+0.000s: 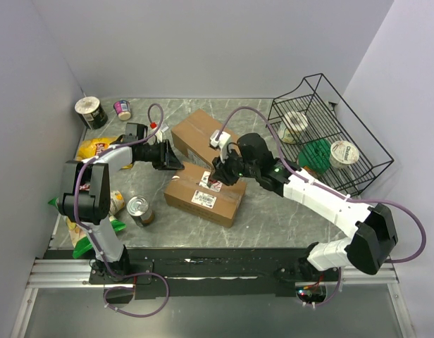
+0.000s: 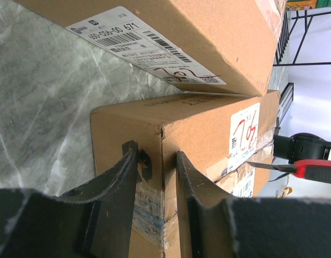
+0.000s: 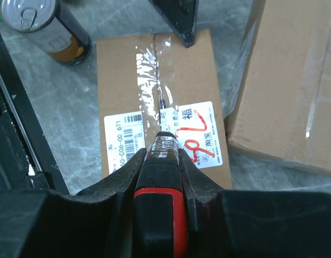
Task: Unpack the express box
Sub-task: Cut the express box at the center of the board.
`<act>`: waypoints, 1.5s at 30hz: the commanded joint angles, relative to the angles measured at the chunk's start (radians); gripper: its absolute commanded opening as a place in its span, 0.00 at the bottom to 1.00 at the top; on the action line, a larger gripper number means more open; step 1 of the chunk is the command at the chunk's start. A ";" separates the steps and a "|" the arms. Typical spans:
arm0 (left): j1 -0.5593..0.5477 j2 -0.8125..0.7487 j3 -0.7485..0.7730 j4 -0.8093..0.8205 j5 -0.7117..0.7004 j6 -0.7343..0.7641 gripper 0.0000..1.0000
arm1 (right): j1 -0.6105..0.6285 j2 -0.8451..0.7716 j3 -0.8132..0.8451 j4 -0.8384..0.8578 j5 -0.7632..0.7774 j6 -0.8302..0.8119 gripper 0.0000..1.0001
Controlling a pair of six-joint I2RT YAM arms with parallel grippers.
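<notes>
Both tools closed: right tool (image 3: 163, 148) grips a knife (image 3: 157, 215), the box (image 3: 122, 70) straight ahead with its seam (image 3: 156, 80) running away; left tool (image 2: 155, 156) pinches its far edge.

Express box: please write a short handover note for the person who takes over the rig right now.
Left gripper: at one end of the express box, fingers astride its corner; grip unclear.
Right gripper: shut on the knife, blade on the tape seam.
Done: nothing unpacked, flaps closed; extent of cut unclear.
Left: finish the cut, open flaps, empty it.
</notes>
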 commanded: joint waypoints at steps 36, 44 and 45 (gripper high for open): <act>-0.012 0.086 -0.048 -0.035 -0.259 0.083 0.35 | 0.034 0.015 0.023 0.097 0.015 0.009 0.00; -0.012 0.107 -0.023 -0.045 -0.259 0.084 0.35 | 0.033 -0.048 -0.011 -0.003 0.012 0.000 0.00; -0.012 0.107 -0.022 -0.045 -0.260 0.083 0.35 | 0.033 -0.063 -0.015 -0.023 0.015 -0.001 0.00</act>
